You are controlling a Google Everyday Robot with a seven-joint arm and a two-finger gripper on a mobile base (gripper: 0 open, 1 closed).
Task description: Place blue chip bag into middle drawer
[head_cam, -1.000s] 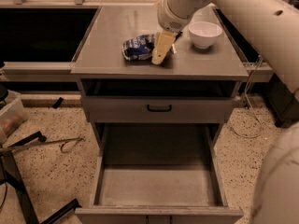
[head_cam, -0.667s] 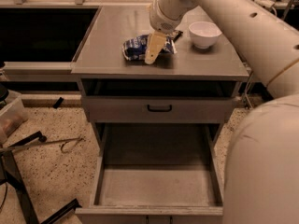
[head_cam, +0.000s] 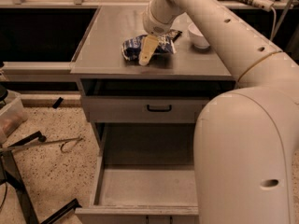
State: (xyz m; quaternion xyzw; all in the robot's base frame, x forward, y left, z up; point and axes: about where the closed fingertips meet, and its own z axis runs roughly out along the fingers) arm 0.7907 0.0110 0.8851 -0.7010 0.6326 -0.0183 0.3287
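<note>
Grey metal cabinet surface (head_cam: 107, 41) carries the glossy blue foil chip bag (head_cam: 131, 48); the tan gripper (head_cam: 146, 55) presses onto it, grip still open, deep grey middle drawer (head_cam: 145, 188) open below.

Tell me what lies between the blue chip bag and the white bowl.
In the camera view, a small dark wrapper lies between the blue chip bag and the white bowl; the claw sits over the bag.

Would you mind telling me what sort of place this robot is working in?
Probably a lab or office kitchenette: a grey metal drawer cabinet on speckled terrazzo floor, with a glossy blue chip bag and white bowl on top. The gripper is at the bag.
</note>
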